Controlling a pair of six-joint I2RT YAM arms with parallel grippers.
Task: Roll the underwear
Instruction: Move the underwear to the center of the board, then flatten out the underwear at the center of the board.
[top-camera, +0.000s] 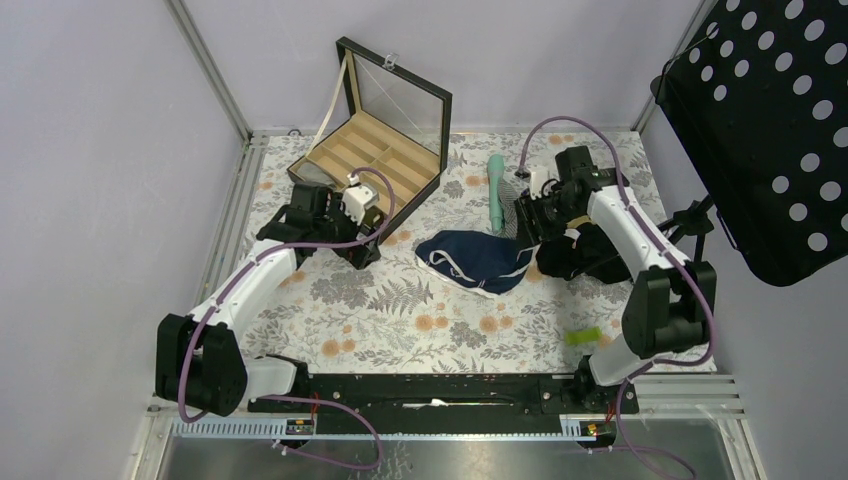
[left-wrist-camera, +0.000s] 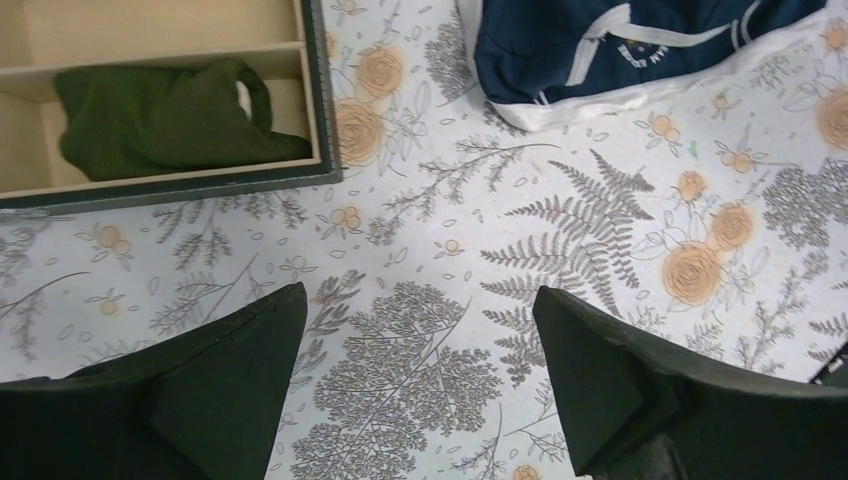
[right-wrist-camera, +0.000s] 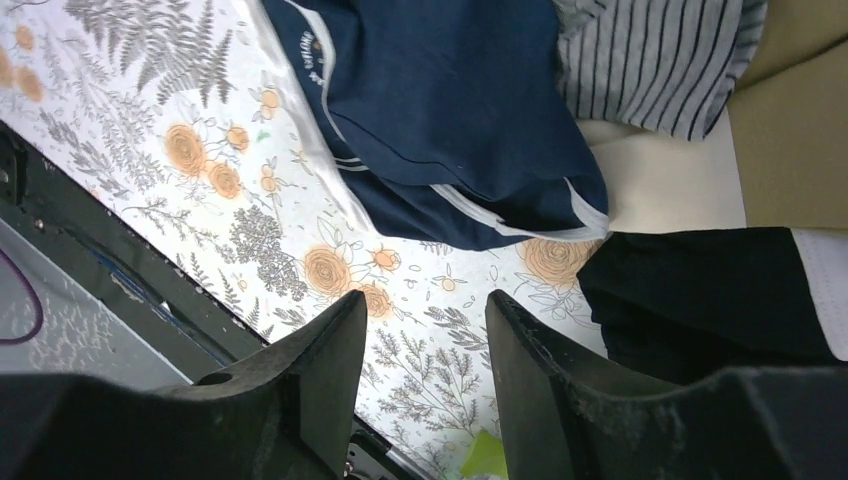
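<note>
The underwear (top-camera: 475, 260) is a dark navy garment with white edging, lying crumpled and flat on the floral mat between the two arms. It shows at the top right of the left wrist view (left-wrist-camera: 640, 45) and at the top of the right wrist view (right-wrist-camera: 450, 110). My left gripper (top-camera: 365, 248) hovers to its left, open and empty over bare mat (left-wrist-camera: 420, 293). My right gripper (top-camera: 528, 225) is at its right edge, open and empty (right-wrist-camera: 427, 297), just short of the cloth.
An open wooden compartment box (top-camera: 370, 150) stands at the back left with a dark green garment (left-wrist-camera: 160, 115) in one slot. A black garment (right-wrist-camera: 710, 290), a striped garment (right-wrist-camera: 650, 60) and a tan garment (right-wrist-camera: 790, 130) lie to the right. A teal object (top-camera: 497, 190) lies behind the underwear. A green scrap (top-camera: 583, 337) lies at the front right.
</note>
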